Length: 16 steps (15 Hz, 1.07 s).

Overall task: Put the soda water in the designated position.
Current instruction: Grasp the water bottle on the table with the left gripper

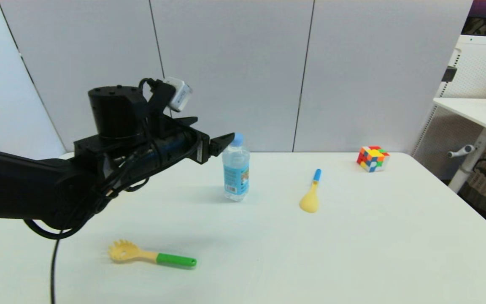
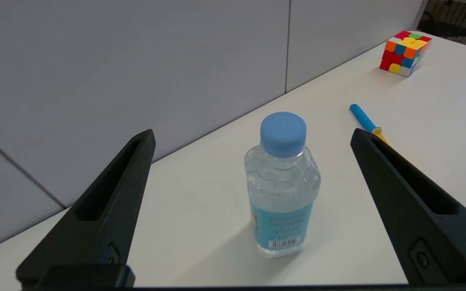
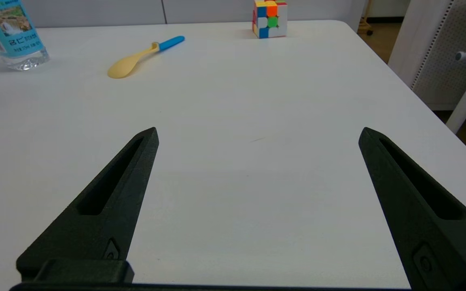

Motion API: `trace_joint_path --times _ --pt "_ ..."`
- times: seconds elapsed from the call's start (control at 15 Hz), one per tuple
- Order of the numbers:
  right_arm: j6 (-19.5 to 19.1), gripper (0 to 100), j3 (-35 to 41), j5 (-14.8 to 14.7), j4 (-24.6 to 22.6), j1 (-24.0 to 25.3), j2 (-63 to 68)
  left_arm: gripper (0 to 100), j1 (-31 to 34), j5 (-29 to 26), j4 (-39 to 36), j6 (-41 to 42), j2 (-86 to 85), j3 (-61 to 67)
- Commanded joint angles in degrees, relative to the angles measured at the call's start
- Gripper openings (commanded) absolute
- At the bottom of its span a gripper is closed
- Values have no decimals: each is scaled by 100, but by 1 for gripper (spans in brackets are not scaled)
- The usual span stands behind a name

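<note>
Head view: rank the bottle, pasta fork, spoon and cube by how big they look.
1. Pasta fork, nearest the camera
2. Bottle
3. Spoon
4. Cube, farthest, so its rank is unsure

My left gripper (image 2: 253, 137) fingers matt black plastic, faintly grainy; soda water (image 2: 282, 190) clear glossy plastic, smooth blue cap, printed label; my table (image 1: 352, 245) smooth white, slight sheen; spoon (image 1: 310, 195) and pasta server (image 1: 150, 255) smooth plastic; cube (image 1: 372, 158) glossy
</note>
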Motion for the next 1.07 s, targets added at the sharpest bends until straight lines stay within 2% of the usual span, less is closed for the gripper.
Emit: trace_joint_path --times 0.07,0.2,0.4,0.53,1.07 --pt "2 100 9 0 -1 2 7 100 -121 -7 -639 -28 684 20" --pt "2 100 9 0 -1 2 7 100 -182 2 -657 -116 833 20" --pt "2 100 9 0 -1 2 7 100 -288 46 -1131 -301 1193 11" --pt "2 100 9 0 -1 2 7 100 -323 300 -1307 -345 1404 -7" --pt "2 100 9 0 -1 2 7 100 -534 714 -1500 -696 2081 -481"
